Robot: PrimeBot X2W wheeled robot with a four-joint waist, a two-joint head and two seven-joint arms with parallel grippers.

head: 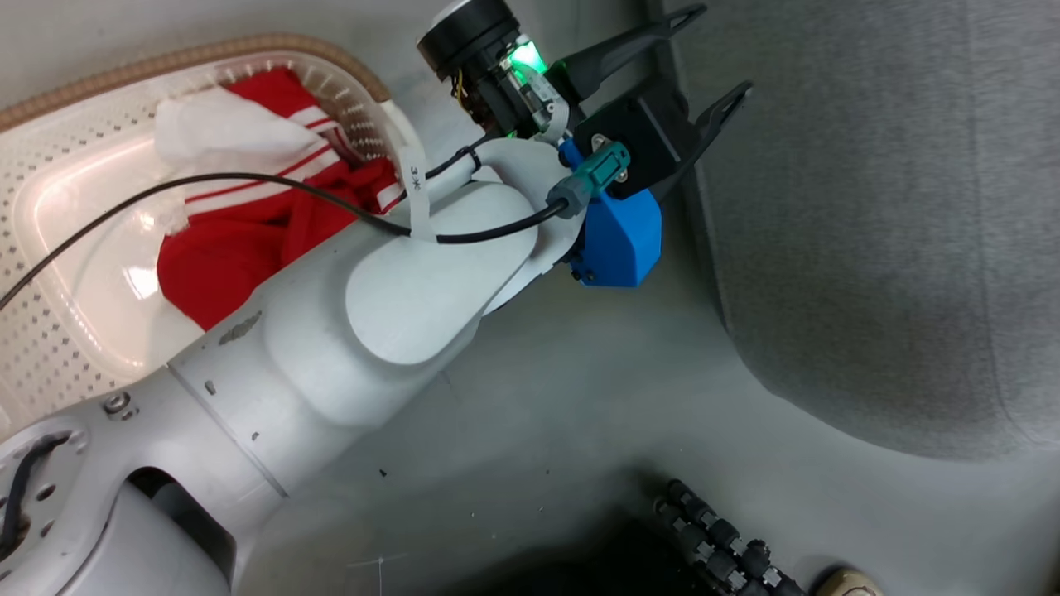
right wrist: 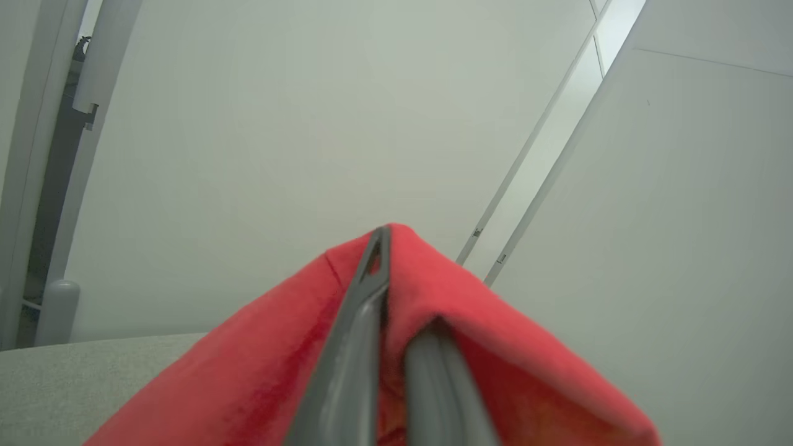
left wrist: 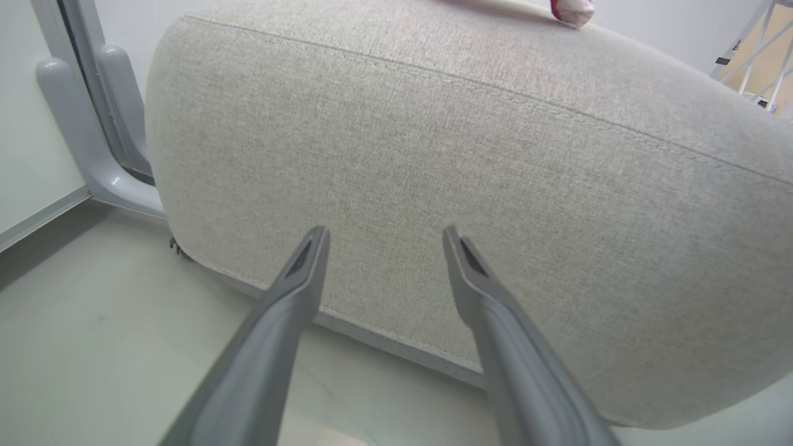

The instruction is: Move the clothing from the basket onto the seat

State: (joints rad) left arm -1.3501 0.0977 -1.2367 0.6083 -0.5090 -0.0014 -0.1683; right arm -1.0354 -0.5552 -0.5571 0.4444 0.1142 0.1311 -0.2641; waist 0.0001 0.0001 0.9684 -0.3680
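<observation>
While left fingers (left wrist: 294, 291) gape, right fingers (right wrist: 362, 328) pinch clothing (right wrist: 248, 365).

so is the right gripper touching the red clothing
Touching. The right wrist view shows the right gripper shut on the red clothing, the fabric pinched between its jaws and draped over both.

A pale forearm (head: 397, 290) slants from lower left to top centre, and the left gripper (head: 722, 48) is spread wide at the grey seat (head: 869, 248) edge. Upper left, red-and-white clothing (head: 232, 248) lies in the perforated basket (head: 50, 207).
</observation>
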